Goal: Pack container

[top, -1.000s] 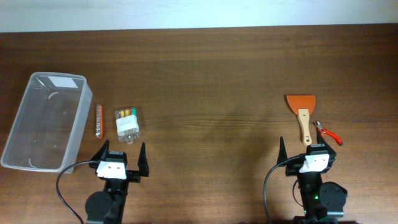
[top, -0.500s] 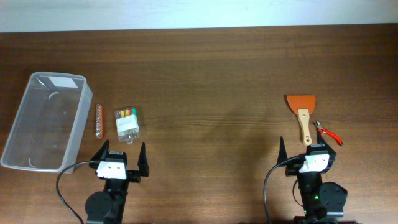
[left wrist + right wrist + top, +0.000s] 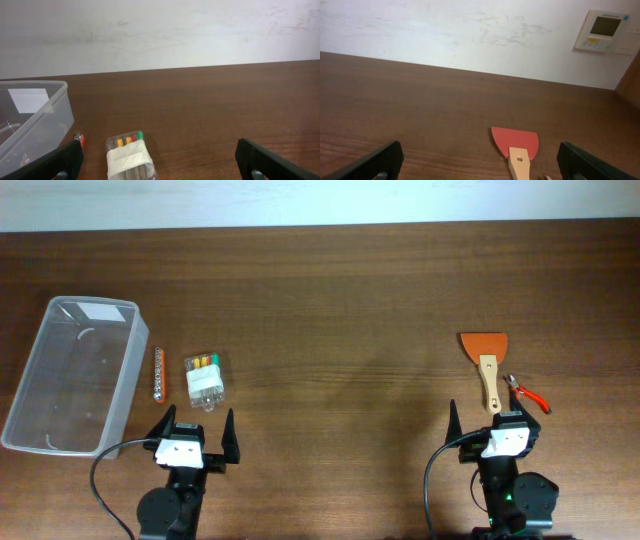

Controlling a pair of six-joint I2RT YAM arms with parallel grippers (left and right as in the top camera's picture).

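Note:
The clear plastic container [image 3: 72,375] stands at the left of the table, open side up; its corner shows in the left wrist view [image 3: 30,120]. Beside it lie a thin orange-tipped stick [image 3: 158,372] and a small clear pack of coloured pens, also in the left wrist view [image 3: 130,156]. An orange scraper with a wooden handle [image 3: 486,365] and red-handled pliers [image 3: 527,395] lie at the right; the scraper shows in the right wrist view [image 3: 516,146]. My left gripper [image 3: 193,438] is open and empty just in front of the pack of pens. My right gripper [image 3: 493,430] is open and empty just in front of the scraper.
A white wall runs behind the table's far edge [image 3: 320,225], with a wall control panel [image 3: 601,31] at the right. Black cables [image 3: 105,480] loop beside both grippers.

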